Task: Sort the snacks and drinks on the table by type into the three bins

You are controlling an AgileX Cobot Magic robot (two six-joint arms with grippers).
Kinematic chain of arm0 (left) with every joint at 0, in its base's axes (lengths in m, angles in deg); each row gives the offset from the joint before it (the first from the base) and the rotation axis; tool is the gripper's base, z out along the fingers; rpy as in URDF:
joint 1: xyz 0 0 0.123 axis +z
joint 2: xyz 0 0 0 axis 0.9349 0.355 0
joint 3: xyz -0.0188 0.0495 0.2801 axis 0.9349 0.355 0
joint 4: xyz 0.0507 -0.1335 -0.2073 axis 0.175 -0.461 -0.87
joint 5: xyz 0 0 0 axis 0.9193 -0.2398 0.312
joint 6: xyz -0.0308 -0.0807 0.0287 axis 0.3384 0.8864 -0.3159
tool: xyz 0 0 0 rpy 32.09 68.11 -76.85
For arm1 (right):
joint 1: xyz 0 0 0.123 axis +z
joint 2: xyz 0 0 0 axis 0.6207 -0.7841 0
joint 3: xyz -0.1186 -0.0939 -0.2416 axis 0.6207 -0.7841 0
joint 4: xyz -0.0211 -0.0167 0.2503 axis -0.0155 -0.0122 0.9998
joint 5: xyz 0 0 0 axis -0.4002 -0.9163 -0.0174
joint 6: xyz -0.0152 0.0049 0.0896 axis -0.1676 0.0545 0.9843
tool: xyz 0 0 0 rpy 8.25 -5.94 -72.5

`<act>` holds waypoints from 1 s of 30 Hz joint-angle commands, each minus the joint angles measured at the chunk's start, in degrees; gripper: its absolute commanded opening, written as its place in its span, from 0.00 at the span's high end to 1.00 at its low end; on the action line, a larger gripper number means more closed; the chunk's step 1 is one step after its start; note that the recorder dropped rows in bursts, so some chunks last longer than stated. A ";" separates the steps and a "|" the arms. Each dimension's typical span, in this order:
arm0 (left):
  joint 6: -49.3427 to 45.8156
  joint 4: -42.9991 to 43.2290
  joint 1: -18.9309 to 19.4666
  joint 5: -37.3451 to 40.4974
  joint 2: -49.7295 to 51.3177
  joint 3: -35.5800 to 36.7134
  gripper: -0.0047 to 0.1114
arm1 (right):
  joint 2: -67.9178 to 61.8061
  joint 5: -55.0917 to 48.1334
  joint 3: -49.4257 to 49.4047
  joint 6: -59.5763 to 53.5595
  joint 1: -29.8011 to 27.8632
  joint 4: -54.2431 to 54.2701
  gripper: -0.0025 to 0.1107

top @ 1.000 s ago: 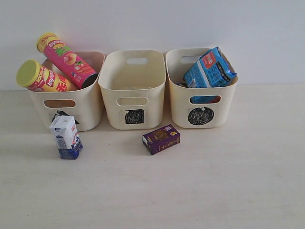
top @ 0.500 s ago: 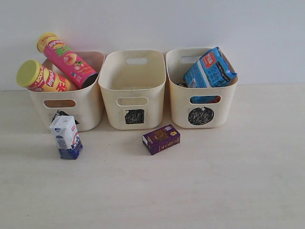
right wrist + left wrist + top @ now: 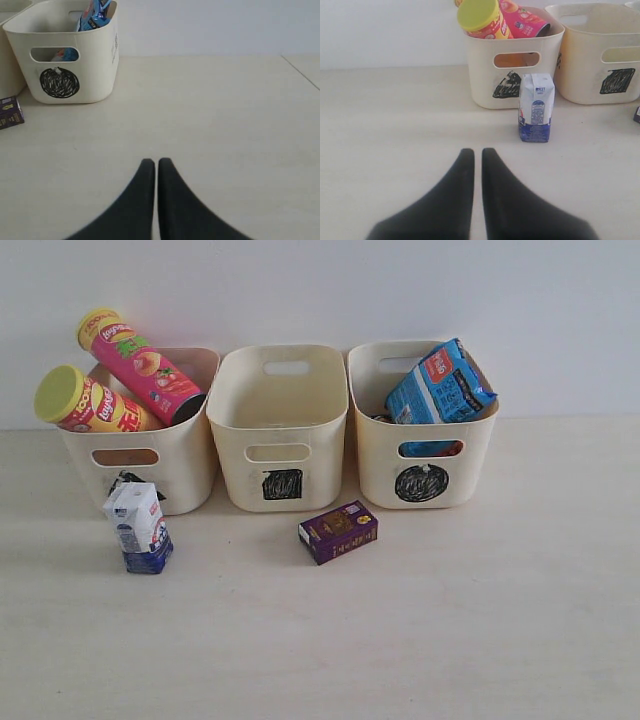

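Observation:
Three cream bins stand in a row by the wall. The left bin (image 3: 185, 465) with a triangle mark holds the pink chip tube (image 3: 140, 365) and the yellow-red chip tube (image 3: 85, 405). The middle bin (image 3: 280, 430) has a square mark and shows nothing inside. In the right bin (image 3: 425, 455), marked with a circle, leans the blue noodle packet (image 3: 440, 385). The white carton (image 3: 138, 527) stands upright before the left bin; the purple carton (image 3: 338, 531) lies before the middle bin. My left gripper (image 3: 477, 152) is shut and empty, short of the white carton (image 3: 536, 107). My right gripper (image 3: 153, 162) is shut and empty, away from the circle bin (image 3: 70, 50).
A white wall runs behind the bins. A seam in the tabletop (image 3: 300, 72) shows in the right wrist view. Neither arm shows in the exterior view. A corner of the purple carton (image 3: 10, 112) sits at the edge of the right wrist view.

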 commanded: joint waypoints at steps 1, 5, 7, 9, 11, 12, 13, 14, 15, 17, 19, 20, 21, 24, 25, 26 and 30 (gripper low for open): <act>-1.98 -0.17 0.11 -3.47 -0.14 -0.04 0.92 | 0.29 0.22 -0.21 0.00 0.05 -0.44 0.98; 2.45 -13.66 0.11 -10.68 -0.14 -0.04 0.92 | 0.29 0.22 -0.21 0.00 0.05 -0.44 0.98; 2.45 -14.63 0.11 -14.18 -0.14 -0.04 0.92 | 0.29 0.22 -0.21 0.00 0.05 -0.44 0.98; 3.35 -14.63 0.11 -17.26 -0.14 -0.04 0.92 | 0.29 0.22 -0.21 0.00 0.05 -0.44 0.98; 5.02 -15.38 0.11 -19.97 -0.14 -0.04 0.92 | 0.29 0.22 -0.21 0.00 0.05 -0.44 0.98; 6.40 -16.35 0.11 -21.93 -0.14 -0.04 0.92 | 0.29 0.22 -0.21 0.00 0.05 -0.44 0.98; 8.64 -17.60 0.11 -24.02 -0.14 -0.04 0.92 | 0.29 0.22 -0.21 0.00 0.05 -0.44 0.98; 11.45 -17.74 0.11 -26.57 -0.14 -0.04 0.92 | 0.29 0.22 -0.21 0.00 0.05 -0.44 0.98; 16.24 -17.33 0.11 -31.23 -0.14 -0.04 0.92 | 0.29 0.22 -0.21 0.00 0.05 -0.44 0.98; 22.52 -17.17 0.11 -35.71 -0.14 -0.04 0.92 | 0.29 0.22 -0.21 0.00 0.05 -0.44 0.98; 27.83 -15.81 0.11 -39.37 -0.14 -0.04 0.92 | 0.29 0.22 -0.21 0.00 0.05 -0.44 0.98; 29.05 -15.01 0.11 -40.88 -0.14 -0.18 0.92 | 0.29 0.22 -0.21 0.00 0.05 -0.44 0.98; 30.13 -13.96 0.11 -42.44 0.63 -1.31 0.92 | 0.29 0.22 -0.21 0.00 0.05 -0.44 0.98; 30.81 -10.91 0.11 -44.74 4.91 -6.78 0.92 | 0.29 0.22 -0.21 0.00 0.05 -0.44 0.98; 30.81 -9.62 0.11 -44.95 6.64 -9.04 0.92 | 0.29 0.22 -0.21 0.00 0.05 -0.44 0.98; 30.81 -4.40 0.11 -44.95 11.76 -13.67 0.92 | 0.29 0.22 -0.21 0.00 0.05 -0.44 0.98; 37.57 16.43 0.11 -37.81 29.37 -25.46 0.92 | 0.29 0.22 -0.21 0.00 0.05 -0.44 0.98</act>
